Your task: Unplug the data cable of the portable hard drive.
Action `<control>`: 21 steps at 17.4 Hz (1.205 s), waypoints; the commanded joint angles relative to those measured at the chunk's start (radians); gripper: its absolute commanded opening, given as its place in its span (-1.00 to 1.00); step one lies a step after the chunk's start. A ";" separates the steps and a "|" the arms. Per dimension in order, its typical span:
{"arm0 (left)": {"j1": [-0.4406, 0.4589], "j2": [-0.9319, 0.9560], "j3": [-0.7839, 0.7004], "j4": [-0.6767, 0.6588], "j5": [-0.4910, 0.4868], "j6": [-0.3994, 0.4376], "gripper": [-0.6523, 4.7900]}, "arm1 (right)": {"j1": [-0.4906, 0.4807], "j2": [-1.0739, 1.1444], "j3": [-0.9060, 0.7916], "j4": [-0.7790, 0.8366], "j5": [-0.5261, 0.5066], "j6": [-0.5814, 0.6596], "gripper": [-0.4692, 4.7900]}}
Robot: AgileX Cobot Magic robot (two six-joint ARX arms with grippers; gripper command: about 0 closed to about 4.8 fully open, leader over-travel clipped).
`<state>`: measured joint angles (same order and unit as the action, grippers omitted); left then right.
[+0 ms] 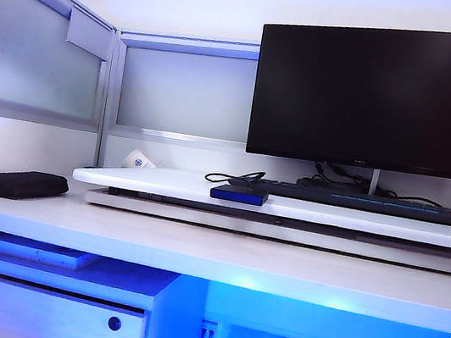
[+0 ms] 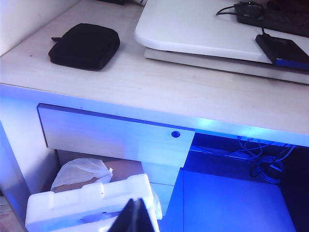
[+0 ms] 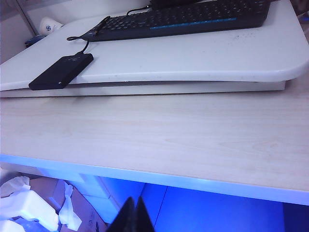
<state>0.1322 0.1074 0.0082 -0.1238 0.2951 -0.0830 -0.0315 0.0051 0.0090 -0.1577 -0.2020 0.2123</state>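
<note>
Hanging above desk height, left fingers (image 2: 131, 217) and right fingers (image 3: 131, 217) are clenched, empty.

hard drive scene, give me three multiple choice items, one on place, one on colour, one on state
1. Where does the portable hard drive lie?
A. on the white raised board's front edge
B. on the pouch
C. in the drawer

2. What colour is the pouch?
A. white
B. black
C. red

3. How is the data cable?
A. unplugged, on the floor
B. held by a pincer
C. plugged into the drive

Answers: 1 A, it overhangs the board's edge beside the keyboard. 2 B, plainly black on the pale desk. 3 C, the cord meets the drive; the left pincer and right pincer hang shut above desk height.
</note>
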 commanded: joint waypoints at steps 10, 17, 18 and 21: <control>0.001 0.001 0.001 0.254 0.069 -0.093 0.07 | 0.001 -0.004 -0.002 0.145 0.015 0.013 -0.70; 0.000 0.001 0.003 0.480 0.251 -0.397 0.53 | 0.001 -0.004 -0.002 0.248 -0.044 0.142 0.07; 0.000 0.001 0.010 0.504 0.251 -0.412 0.53 | 0.001 -0.004 -0.002 0.264 -0.045 0.178 0.19; 0.000 0.001 0.058 0.508 0.248 -0.458 0.83 | 0.001 -0.004 0.006 0.343 -0.064 0.219 0.20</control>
<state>0.1326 0.1074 0.0483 0.3634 0.5400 -0.5117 -0.0311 0.0051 0.0093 0.1360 -0.2531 0.4191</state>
